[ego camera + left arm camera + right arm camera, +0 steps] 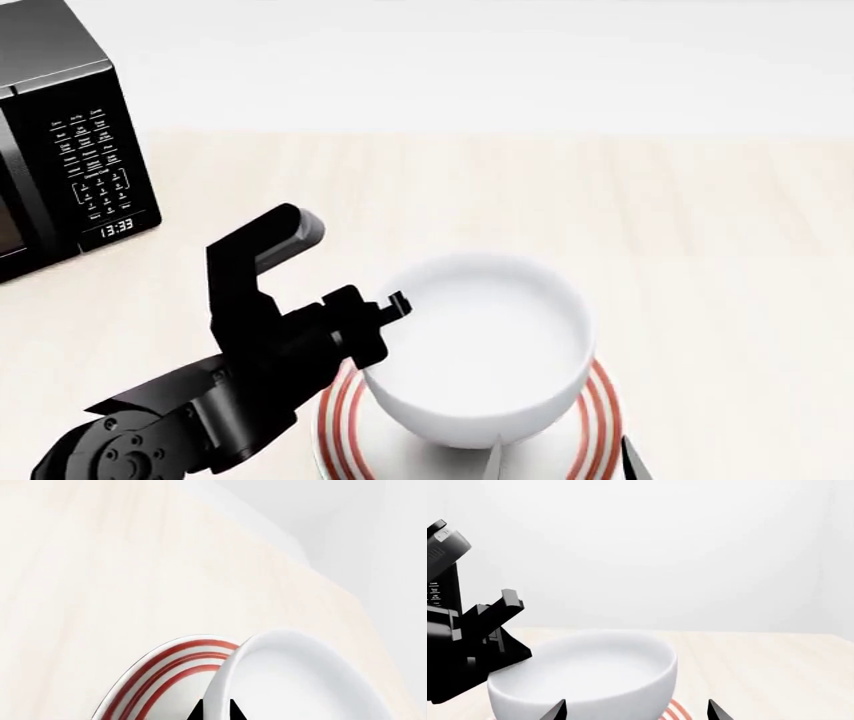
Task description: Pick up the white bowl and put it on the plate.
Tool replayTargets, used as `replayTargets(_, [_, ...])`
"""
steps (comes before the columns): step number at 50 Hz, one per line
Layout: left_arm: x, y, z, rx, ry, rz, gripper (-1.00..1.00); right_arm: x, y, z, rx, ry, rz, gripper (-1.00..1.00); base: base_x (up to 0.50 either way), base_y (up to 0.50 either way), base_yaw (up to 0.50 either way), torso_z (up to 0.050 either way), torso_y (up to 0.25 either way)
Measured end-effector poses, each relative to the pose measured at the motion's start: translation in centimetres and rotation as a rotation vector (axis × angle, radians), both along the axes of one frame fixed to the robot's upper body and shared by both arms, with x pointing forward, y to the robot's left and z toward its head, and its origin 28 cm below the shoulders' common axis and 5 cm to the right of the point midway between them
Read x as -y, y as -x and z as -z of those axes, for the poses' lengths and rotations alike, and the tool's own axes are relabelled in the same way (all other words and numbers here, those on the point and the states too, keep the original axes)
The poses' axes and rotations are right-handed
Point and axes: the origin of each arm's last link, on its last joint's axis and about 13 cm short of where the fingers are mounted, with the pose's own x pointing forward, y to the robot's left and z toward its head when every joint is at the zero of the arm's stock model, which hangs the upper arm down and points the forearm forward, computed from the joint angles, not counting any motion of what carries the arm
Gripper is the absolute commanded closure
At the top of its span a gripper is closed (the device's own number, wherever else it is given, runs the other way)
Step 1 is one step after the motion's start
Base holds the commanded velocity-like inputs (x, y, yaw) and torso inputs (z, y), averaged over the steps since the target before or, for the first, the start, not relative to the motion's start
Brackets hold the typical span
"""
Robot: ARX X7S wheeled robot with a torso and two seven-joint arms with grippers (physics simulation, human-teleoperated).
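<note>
My left pincer pinching the plain glossy white bowl rim, bowl sitting over the red-ringed flat plate, right pincer spread wide beside the bowl.

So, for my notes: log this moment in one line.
left tool: shut on white bowl rim | bowl over plate | right tool: open

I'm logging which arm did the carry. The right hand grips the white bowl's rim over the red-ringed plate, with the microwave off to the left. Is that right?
One slip: the left hand grips the white bowl at its rim, as the head view shows. The rest holds: the bowl sits over the red-ringed plate, and the microwave stands to the left.
</note>
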Motion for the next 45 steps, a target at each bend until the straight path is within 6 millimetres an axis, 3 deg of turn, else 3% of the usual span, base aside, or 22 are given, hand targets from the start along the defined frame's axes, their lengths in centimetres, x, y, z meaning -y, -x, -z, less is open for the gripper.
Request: replayTargets(45, [-0.2,0.2,1.3,-0.017,-0.003,-0.006,1.0,0.0,0.0,0.1,0.0,0.003,0.0,-1.0,0.0,0.0,0.0,0.0,0.0])
